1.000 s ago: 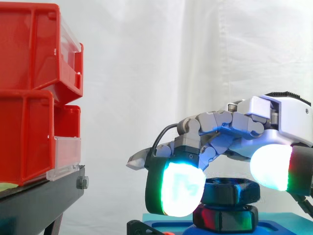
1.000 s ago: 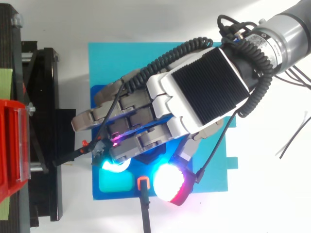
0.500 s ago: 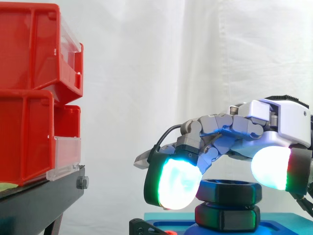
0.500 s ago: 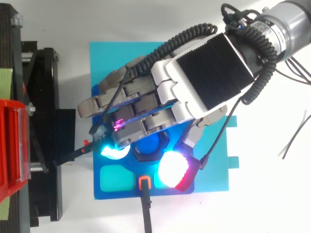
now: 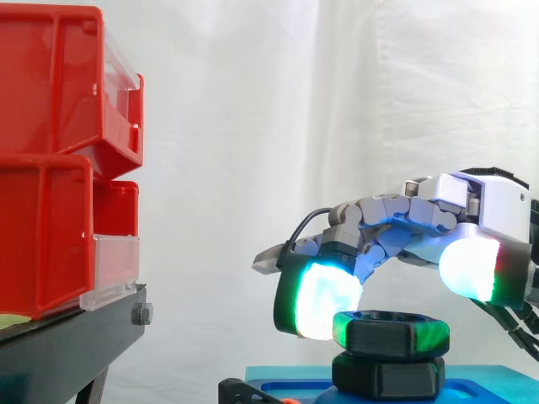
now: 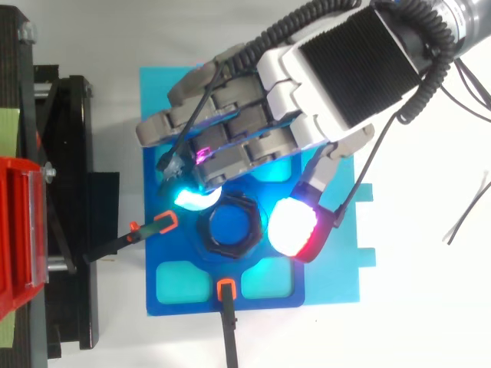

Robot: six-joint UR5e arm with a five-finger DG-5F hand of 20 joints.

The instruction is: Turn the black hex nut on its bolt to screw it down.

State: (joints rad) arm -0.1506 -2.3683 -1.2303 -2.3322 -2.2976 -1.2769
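The hand hovers over the blue plate, fingers loosely bent and spread wide, gripping nothing; the black nut sits on its bolt, low between a cyan-lit fingertip and the red-lit thumb pad; side-on, the thumb pad clears the nut's top.

Open air straight above the black hex nut; orange-tipped clamp arms crowd two sides, red bins well leftward
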